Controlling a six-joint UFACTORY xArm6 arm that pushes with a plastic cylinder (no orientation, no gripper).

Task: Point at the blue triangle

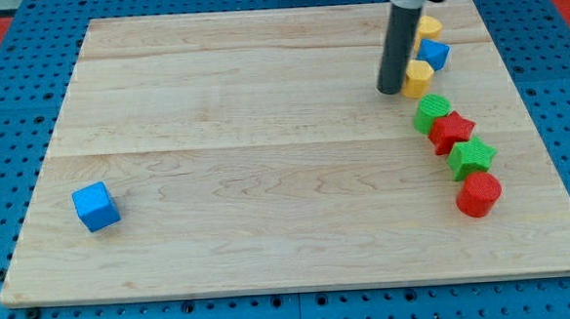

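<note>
My tip (391, 89) rests on the board at the view's upper right, right beside the left face of a yellow block (419, 77). A small blue block (435, 54), the likely blue triangle, sits just up and to the right of that yellow block, about 50 px from my tip. Another yellow block (429, 26) lies above it, partly hidden by the rod. A blue cube (96, 206) lies alone at the view's lower left.
Below the yellow block, a line of blocks runs down and to the right: a green block (431, 112), a red star (452, 131), a green star (473, 156) and a red cylinder (478, 194). The wooden board (264, 131) lies on a blue pegboard.
</note>
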